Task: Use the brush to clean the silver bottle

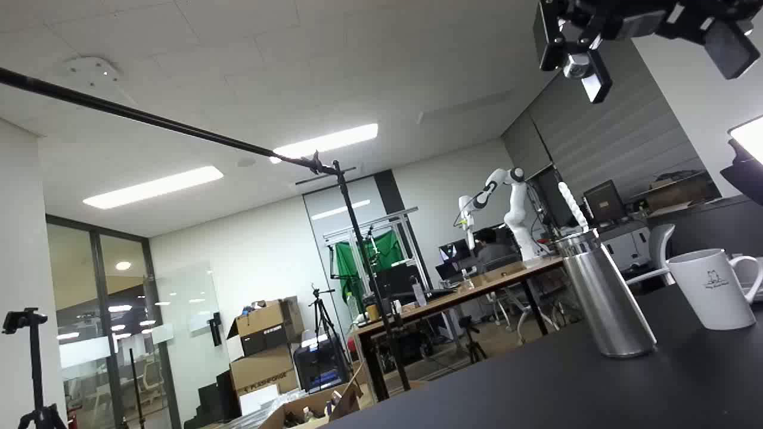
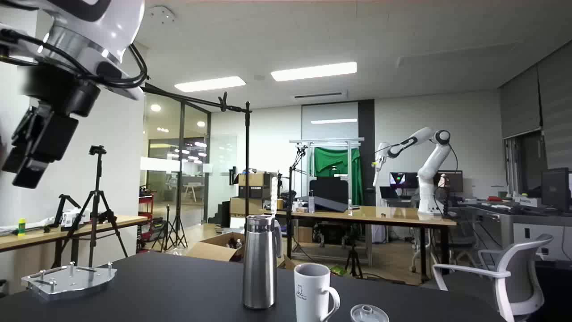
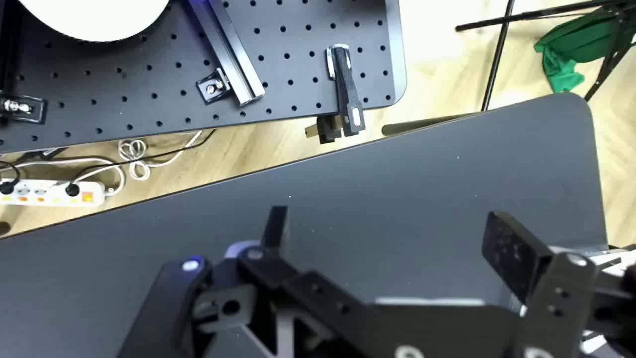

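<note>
- One silver bottle (image 2: 260,268) stands on the worktop (image 2: 170,290) in an exterior view
- Brush (image 2: 274,197) rises from its mouth at 12 o'clock
- Claw (image 2: 21,171) hangs at 10 o'clock, released, spread wide

The arm (image 2: 114,31) hangs high, its pincer (image 3: 392,241) spread wide, apparently tilted downward.

silver bottle (image 2: 259,268), white brush (image 2: 274,197), dark-printed white mug (image 2: 309,293), black gripper (image 3: 395,239)
</note>
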